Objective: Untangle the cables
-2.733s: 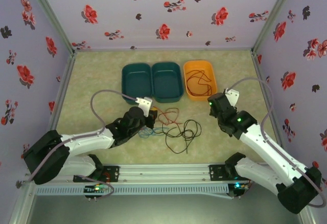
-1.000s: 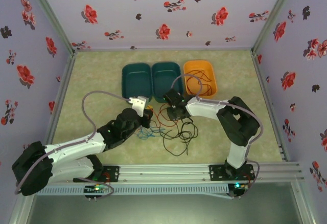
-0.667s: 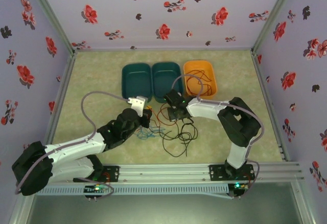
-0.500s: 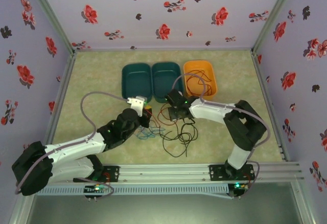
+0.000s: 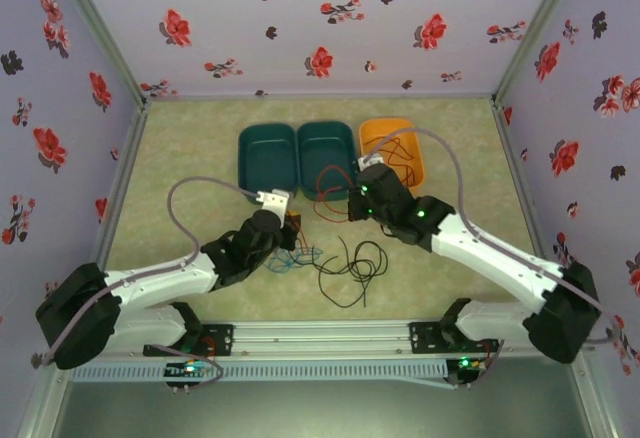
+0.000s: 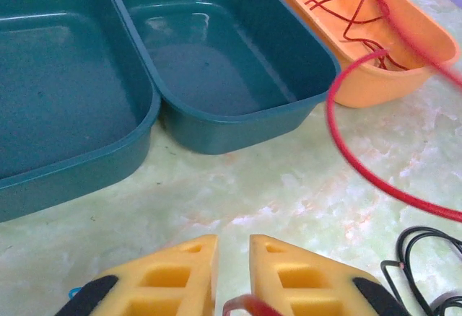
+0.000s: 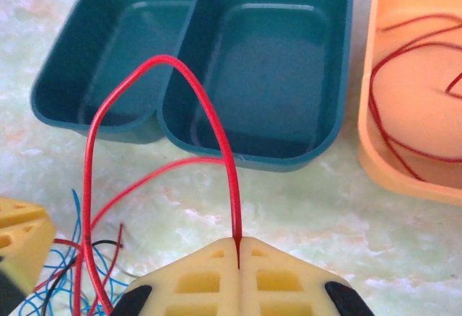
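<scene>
At 12 o'clock of both grippers we see teal trays (image 5: 297,163), then an orange tray (image 7: 367,99). Right gripper (image 7: 238,242) pinches the red cable (image 7: 209,107); left gripper (image 6: 232,240) narrowly parted. Loose cables (image 5: 345,263) lie at its 6 o'clock. We'd lift slowly, watching for snags.

Flowered lilac walls (image 5: 320,18) surround a marbled tabletop (image 5: 190,138).
</scene>
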### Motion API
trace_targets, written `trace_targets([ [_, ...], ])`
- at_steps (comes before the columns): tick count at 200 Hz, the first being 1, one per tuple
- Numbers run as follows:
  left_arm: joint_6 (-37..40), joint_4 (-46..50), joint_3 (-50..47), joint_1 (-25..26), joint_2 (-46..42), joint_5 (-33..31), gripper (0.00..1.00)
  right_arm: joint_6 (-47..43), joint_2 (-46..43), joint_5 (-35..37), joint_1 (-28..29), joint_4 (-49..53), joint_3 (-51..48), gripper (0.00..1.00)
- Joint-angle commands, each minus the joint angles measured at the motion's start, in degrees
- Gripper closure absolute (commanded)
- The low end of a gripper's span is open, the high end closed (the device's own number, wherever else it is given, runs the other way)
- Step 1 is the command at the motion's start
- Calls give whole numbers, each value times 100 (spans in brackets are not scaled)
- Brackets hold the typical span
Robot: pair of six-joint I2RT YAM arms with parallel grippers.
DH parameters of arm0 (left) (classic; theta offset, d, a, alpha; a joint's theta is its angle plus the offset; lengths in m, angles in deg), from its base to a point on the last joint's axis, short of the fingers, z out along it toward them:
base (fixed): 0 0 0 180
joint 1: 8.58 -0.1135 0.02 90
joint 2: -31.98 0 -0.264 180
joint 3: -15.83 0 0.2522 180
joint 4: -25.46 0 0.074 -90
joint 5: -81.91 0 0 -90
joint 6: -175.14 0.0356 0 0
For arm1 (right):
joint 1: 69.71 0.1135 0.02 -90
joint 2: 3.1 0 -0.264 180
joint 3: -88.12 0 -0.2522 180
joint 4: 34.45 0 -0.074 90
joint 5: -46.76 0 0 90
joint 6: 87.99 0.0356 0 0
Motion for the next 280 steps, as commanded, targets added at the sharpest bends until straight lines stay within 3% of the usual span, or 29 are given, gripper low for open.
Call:
trace_targets([
  [1, 142, -244, 148, 2, 71, 372, 75, -234, -480, 242, 46, -70, -204, 100],
  [25, 253, -764, 131, 3, 94, 934, 61, -307, -812, 229, 40, -255, -340, 100],
  [82, -137, -1979, -31, -1, 62, 1338, 50, -406, -1190, 310, 42, -1044, -812, 100],
  [119, -155, -2090, -74, -8, 64, 1359, 38, -432, -1271, 384, 42, -1434, -1024, 100],
  [191, -1059, -2934, -71, -152, 758, 1393, 46, -266, -1295, 122, 45, -2215, -1378, 100],
  [238, -2085, -4380, -381, -525, 1365, 1948, 55, -261, -1275, -59, 45, -2793, -1669, 100],
  [280, -2203, -4308, -127, -543, 1719, 2327, 60, -224, -1279, 53, 42, -3079, -1740, 100],
])
